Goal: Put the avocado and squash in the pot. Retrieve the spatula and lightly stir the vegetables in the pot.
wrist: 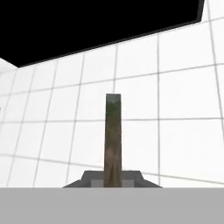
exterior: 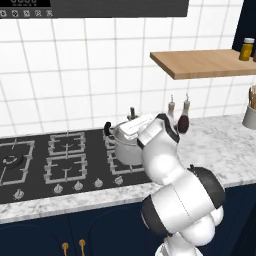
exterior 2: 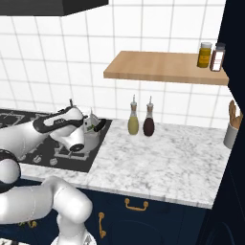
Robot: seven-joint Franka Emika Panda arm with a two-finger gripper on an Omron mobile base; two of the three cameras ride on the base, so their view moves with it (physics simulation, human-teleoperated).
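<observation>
I have the gripper [exterior: 132,116] clenched on the spatula [wrist: 113,135], whose handle stands mid-frame against the wall tiles, so its working end can reach down into the pot [exterior: 124,146].

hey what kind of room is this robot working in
A home-style kitchen, rendered: a black gas stove with a steel pot on it, a marble counter with two bottles, and a wooden shelf on white tiled wall.
</observation>
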